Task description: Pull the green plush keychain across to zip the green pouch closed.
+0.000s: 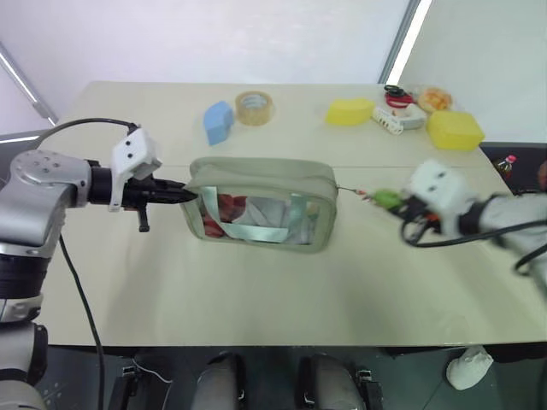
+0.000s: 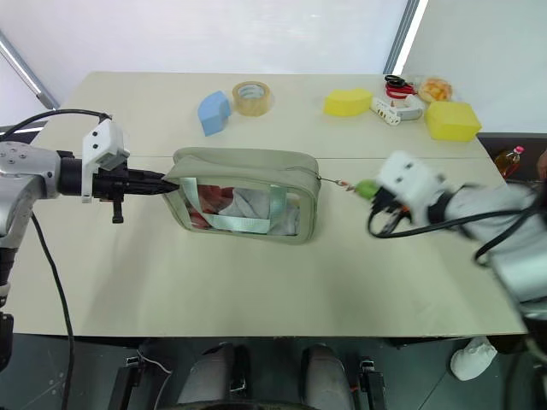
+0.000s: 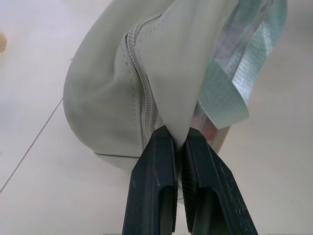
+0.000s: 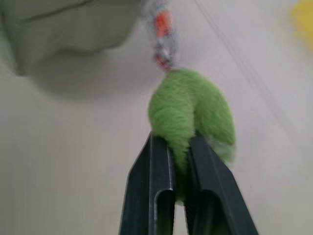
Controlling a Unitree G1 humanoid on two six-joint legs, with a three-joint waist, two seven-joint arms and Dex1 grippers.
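Observation:
The green pouch (image 1: 261, 203) lies at the table's middle, its clear window showing red and white contents. My left gripper (image 1: 190, 195) is shut on the pouch's left end; in the left wrist view the black fingers (image 3: 156, 186) pinch a fold of fabric beside the zipper. To the right of the pouch, my right gripper (image 4: 182, 147) is shut on the green plush keychain (image 4: 193, 117). The keychain (image 1: 386, 198) hangs on a short beaded chain (image 1: 355, 192) stretched taut from the pouch's right end.
At the back of the table sit a blue block (image 1: 218, 121), a beige tape roll (image 1: 254, 108), two yellow boxes (image 1: 349, 111) (image 1: 455, 130) and a white gadget with red cable (image 1: 398, 113). A seam line (image 1: 410, 167) runs across the table.

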